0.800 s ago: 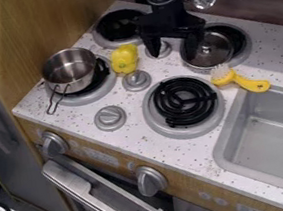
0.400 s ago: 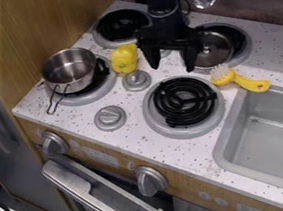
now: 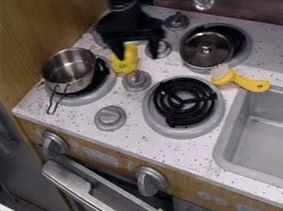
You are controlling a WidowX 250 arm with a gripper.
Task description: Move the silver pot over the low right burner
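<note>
Jaws apart on my empty gripper (image 3: 138,56), I judge the silver pot (image 3: 71,72) near the counter's left corner (image 3: 25,107) light, stiff, slick, best pinched at its rim (image 3: 95,60).

Pot (image 3: 70,72) on left burner (image 3: 89,96), brush (image 3: 240,80) between right burners (image 3: 184,107) and sink (image 3: 277,131)

Counter (image 3: 185,152) white w/ dark speckles, sink (image 3: 278,144) at 4 o'clock plain grey, coil (image 3: 185,101) near centre toward 3 black. Pot (image 3: 69,71) at 10 silver, toy (image 3: 124,65) at 12 and brush (image 3: 243,81) at 3 both yellow (loudest things here), bristles whitish. Wood panel (image 3: 36,23) at 11 brown-grained, backsplash (image 3: 253,1) at 1 darker, streaked reddish brown; gripper (image 3: 138,56) at 12 black.
</note>
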